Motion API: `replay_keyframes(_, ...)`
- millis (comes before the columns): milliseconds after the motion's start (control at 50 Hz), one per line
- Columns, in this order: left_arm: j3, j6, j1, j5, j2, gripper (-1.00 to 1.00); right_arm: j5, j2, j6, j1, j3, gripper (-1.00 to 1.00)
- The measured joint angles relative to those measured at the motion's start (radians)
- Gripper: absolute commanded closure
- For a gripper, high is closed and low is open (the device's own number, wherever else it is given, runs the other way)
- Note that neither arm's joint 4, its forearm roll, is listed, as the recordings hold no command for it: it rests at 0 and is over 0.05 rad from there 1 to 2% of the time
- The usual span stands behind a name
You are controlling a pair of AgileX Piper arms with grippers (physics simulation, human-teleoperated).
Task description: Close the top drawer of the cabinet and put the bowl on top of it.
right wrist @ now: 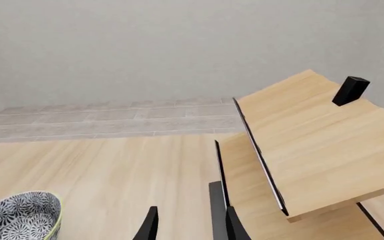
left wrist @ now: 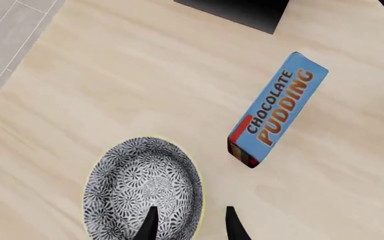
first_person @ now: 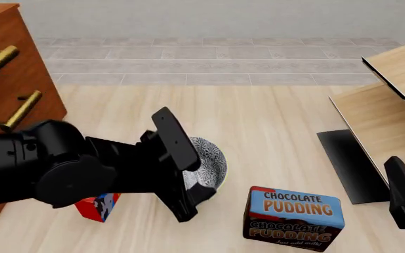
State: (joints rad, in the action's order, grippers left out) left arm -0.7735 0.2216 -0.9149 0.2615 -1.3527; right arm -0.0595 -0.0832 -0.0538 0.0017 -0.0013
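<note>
From the left wrist we see the left tool (left wrist: pixel 188 222) parted narrowly astride the bowl (left wrist: pixel 142 187) rim, gripping nothing; out front the bowl (first_person: pixel 208 162) sits on the worktop (first_person: pixel 273 126) under it; the right tool (right wrist: pixel 188 225), slightly open, hangs far off.

Simulated home room; cabinet (first_person: pixel 9 89); pale wooden floor (first_person: pixel 273 126); tiles (first_person: pixel 210 58).

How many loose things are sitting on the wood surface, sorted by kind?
Bowls: 1, the patterned bowl.
Boxes: 2, the chocolate pudding box and a small red box half hidden behind the left arm.
Total: 3.
</note>
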Motion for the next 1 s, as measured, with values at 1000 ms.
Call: replay_keyframes(1000, 0.081, -0.041, -0.008, -0.142, -0.099, -1.00, 0.011, 0.013, -0.005, -0.008, 0.000, -1.00)
